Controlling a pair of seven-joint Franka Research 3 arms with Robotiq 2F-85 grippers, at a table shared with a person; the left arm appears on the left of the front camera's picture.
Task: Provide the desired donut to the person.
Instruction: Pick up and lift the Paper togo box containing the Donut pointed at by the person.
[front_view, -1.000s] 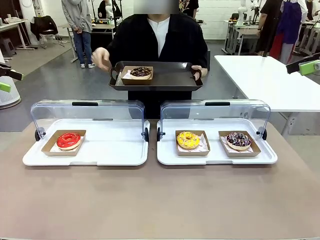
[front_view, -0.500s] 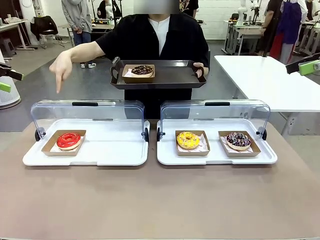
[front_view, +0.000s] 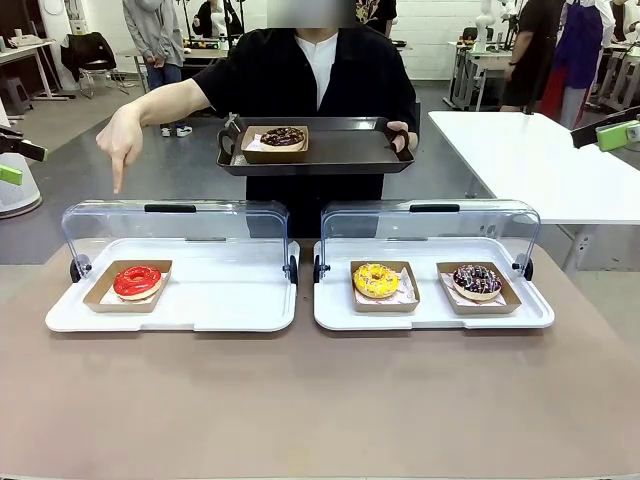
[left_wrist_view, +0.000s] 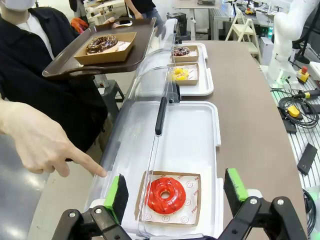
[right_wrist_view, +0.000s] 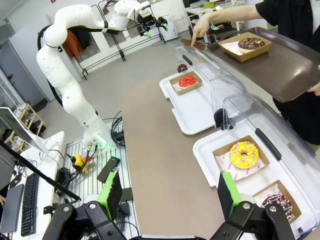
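Observation:
The person (front_view: 310, 75) stands at the far side and holds a dark tray (front_view: 340, 152) with a chocolate donut (front_view: 283, 136) in a paper box. The person's other hand (front_view: 120, 140) points a finger straight down over the left display case. In that case lies a red-glazed donut (front_view: 137, 281) in its box, also seen as the red donut (left_wrist_view: 165, 195) below my left gripper (left_wrist_view: 176, 187). This gripper hangs open above it, holding nothing. My right gripper (right_wrist_view: 169, 192) is open and bare, high over the table's right side.
The right display case (front_view: 435, 312) holds a yellow donut (front_view: 376, 280) and a dark sprinkled donut (front_view: 478, 281). Both clear lids (front_view: 170, 230) stand raised at the back. A white table (front_view: 540, 160) stands at the right. The near tabletop is bare.
The person's free hand left the tray, swung out to picture left and now points down over the red donut's case. The tray shifted slightly. Both grippers stayed where they were.

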